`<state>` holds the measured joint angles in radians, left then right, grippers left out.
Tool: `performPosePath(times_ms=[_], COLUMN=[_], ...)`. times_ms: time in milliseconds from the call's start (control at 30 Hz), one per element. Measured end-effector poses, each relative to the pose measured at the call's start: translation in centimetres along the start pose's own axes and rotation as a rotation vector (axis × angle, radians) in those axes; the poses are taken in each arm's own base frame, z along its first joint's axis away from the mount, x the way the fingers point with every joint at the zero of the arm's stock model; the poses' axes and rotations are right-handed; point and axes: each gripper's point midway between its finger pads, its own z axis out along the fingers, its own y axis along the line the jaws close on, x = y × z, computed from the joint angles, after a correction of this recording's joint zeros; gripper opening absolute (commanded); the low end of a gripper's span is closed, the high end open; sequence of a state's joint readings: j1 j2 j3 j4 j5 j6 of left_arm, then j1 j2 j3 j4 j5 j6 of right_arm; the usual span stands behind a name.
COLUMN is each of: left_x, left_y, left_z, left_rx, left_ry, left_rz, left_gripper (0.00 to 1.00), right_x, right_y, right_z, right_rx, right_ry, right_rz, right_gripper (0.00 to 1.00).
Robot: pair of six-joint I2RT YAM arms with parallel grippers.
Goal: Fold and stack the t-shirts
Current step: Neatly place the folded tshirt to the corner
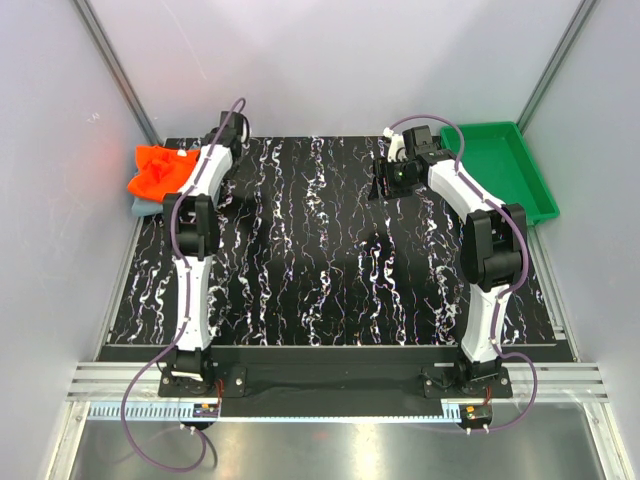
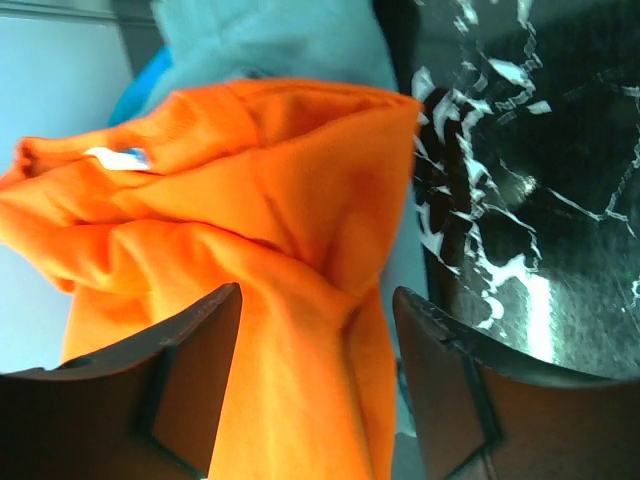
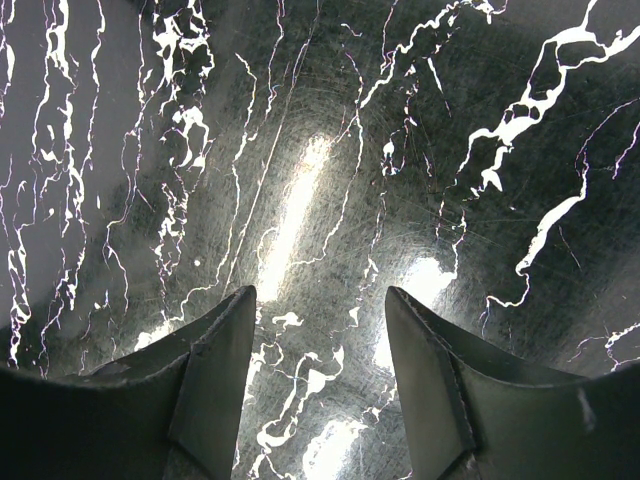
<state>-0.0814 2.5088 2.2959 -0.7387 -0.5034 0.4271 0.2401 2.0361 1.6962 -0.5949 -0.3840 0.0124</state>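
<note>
The orange-red t-shirt (image 1: 160, 168) lies crumpled at the table's far left corner, on top of the grey-blue t-shirt (image 1: 143, 207), which shows only as a strip beneath it. In the left wrist view the orange t-shirt (image 2: 250, 200) covers the left and middle of the frame, with the grey-blue t-shirt (image 2: 280, 40) behind it. My left gripper (image 2: 318, 300) is open, its jaws standing apart on either side of a fold of orange cloth without pinching it. Over bare table at the far right, my right gripper (image 3: 320, 295) hangs open and empty.
A green plastic tray (image 1: 505, 170) stands at the far right corner, beside the right arm's wrist (image 1: 415, 150). The black marbled tabletop (image 1: 320, 250) runs between the two arms. Grey walls close in on the left, right and back.
</note>
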Motion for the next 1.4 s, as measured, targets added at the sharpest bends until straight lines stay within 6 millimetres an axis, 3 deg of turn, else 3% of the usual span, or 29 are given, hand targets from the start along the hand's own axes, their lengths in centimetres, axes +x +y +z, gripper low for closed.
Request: performPosePath(times_ms=[133, 300, 433, 633, 767, 1033, 1200, 1400], left_x=[-1.5, -1.5, 0.8, 5.9, 7.9, 12.8, 13.7, 14.6], left_y=[2.3, 7.6, 12.0, 14.8, 14.8, 11.5, 11.0, 10.2], left_z=[-0.9, -2.3, -1.8, 0.5, 1.5, 3.7, 4.0, 2.8], left_rx=[-0.040, -0.120, -0.182, -0.209, -0.216, -0.153, -0.152, -0.113], left_ry=[-0.051, -0.081, -0.051, 0.061, 0.114, 0.254, 0.275, 0.289], left_rz=[-0.051, -0.127, -0.193, -0.229, -0.224, -0.154, -0.156, -0.182], left_gripper=[0.68, 0.70, 0.69, 0.68, 0.68, 0.66, 0.64, 0.70], right_x=[0.0, 0.3, 0.6, 0.4, -0.1, -0.3, -0.3, -0.4], right_y=[0.0, 0.1, 0.3, 0.6, 0.9, 1.1, 1.1, 1.1], right_z=[0.0, -0.1, -0.1, -0.5, -1.2, -1.8, -1.8, -1.8], right_rx=[-0.001, -0.002, -0.017, -0.028, -0.029, -0.030, -0.030, -0.031], right_ry=[0.001, 0.011, 0.023, 0.019, 0.002, -0.010, -0.010, -0.010], right_rz=[0.000, 0.004, 0.009, -0.007, -0.019, -0.032, -0.035, -0.038], right_gripper=[0.62, 0.62, 0.62, 0.62, 0.63, 0.63, 0.63, 0.63])
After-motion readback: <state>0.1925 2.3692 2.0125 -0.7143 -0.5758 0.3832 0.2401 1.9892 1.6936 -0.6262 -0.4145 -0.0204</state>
